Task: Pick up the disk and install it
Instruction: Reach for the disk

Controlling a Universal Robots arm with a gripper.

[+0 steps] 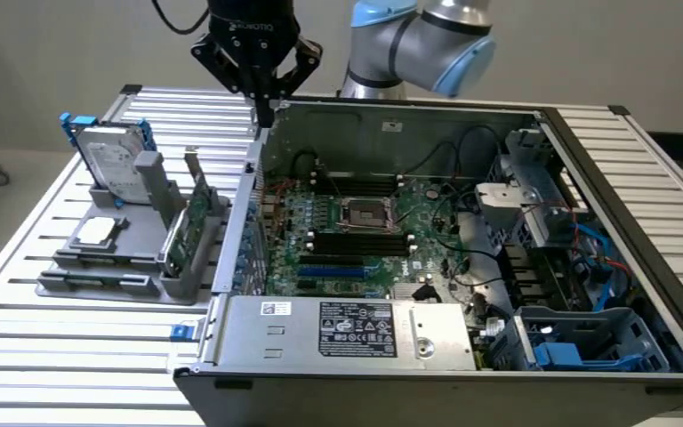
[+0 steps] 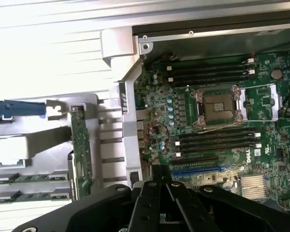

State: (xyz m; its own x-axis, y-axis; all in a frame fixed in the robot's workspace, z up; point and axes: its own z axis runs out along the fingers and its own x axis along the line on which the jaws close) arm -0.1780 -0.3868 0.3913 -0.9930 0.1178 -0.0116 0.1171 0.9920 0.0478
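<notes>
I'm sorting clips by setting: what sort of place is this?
Probably a robotics lab test bench for computer assembly: a ribbed aluminium table, an open black desktop computer case showing its green motherboard, and a grey-and-blue robot arm.

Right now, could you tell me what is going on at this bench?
The robot arm's black gripper hangs shut and empty above a corner of the open metal computer case. The silver-grey metal disk with its blue frame stands upright in the grey rack on the exterior view's left, not yet picked up.
</notes>
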